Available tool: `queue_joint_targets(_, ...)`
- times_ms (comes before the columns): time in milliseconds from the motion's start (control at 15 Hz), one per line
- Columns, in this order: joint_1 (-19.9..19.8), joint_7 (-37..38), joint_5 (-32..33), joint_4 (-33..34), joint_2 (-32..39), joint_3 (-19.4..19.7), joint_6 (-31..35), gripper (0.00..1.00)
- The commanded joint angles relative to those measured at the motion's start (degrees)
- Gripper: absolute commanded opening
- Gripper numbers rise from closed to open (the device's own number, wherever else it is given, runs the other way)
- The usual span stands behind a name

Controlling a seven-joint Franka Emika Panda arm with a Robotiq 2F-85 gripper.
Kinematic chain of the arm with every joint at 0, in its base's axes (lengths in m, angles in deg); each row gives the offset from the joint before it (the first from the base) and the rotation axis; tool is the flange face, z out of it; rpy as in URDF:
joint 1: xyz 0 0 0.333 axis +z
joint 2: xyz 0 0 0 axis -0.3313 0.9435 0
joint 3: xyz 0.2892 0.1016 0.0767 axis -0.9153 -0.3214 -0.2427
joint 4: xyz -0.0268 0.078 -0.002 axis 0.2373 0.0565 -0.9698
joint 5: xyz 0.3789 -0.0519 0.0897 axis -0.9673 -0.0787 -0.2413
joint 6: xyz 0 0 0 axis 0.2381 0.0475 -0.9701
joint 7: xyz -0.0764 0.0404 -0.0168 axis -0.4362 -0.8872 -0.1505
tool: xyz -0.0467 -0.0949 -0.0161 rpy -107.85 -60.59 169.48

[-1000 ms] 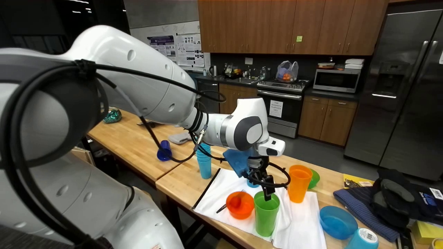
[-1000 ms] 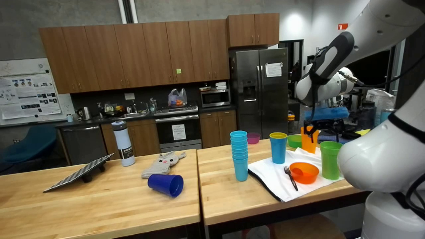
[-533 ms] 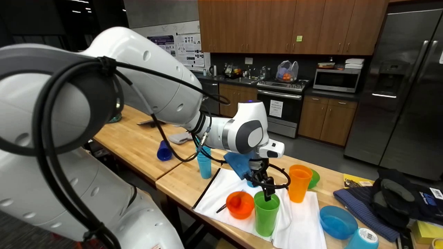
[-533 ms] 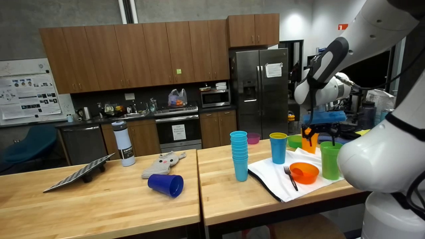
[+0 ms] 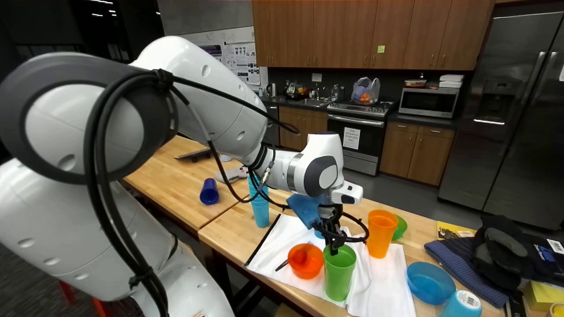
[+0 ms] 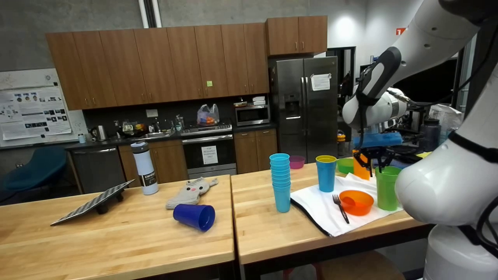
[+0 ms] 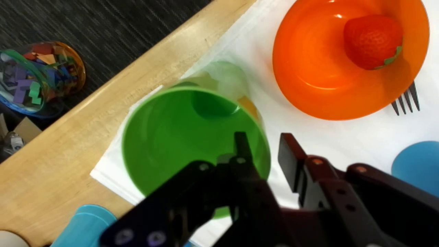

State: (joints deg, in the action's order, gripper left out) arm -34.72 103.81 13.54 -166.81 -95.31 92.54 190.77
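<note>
The green cup (image 7: pixel 164 137) stands upright at the near edge of a white cloth, its mouth facing up toward the wrist camera. My gripper (image 7: pixel 264 147) hangs over the cup's rim, partly open. In the wrist view, one finger appears over the inside of the cup and the other outside, with the rim between them. A gap shows on either side of the rim, so nothing looks pinched. Beside the cup sits an orange bowl (image 7: pixel 308 79) with a strawberry (image 7: pixel 372 43) in it. In both exterior views, the fingertips are at about the height of the green cup's rim.
A tall orange cup (image 5: pixel 381 233) stands close behind the gripper. Around it are a blue cup (image 6: pixel 326 177), a fork (image 6: pixel 341 209), a stack of light-blue cups (image 6: pixel 281 182) and a blue bowl (image 5: pixel 431 281). A dark-blue cup (image 6: pixel 193 216) lies on its side.
The fingers have drawn much closer together. The gripper has shifted slightly and sunk a little, while the arm's upper links have swung. The cup and bowl have stayed put.
</note>
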Motion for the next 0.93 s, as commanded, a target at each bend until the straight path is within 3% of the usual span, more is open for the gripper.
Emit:
queue_joint_targets(0,0.30,0.44,-1.96,6.94,6.17,-0.82,-11.39,0.01)
queue_joint_targets(333,4.15,-8.29,-11.66,17.72,17.24,1.15,-22.13,0.02)
queue_joint_targets(400,3.63,-4.41,-7.71,12.75,11.54,0.99,-18.83,0.07)
queue_joint_targets(467,4.18,-5.65,-9.06,14.96,13.43,1.22,-20.72,0.02)
queue_joint_targets(867,3.98,1.73,-1.10,13.33,4.73,0.51,-21.63,0.02)
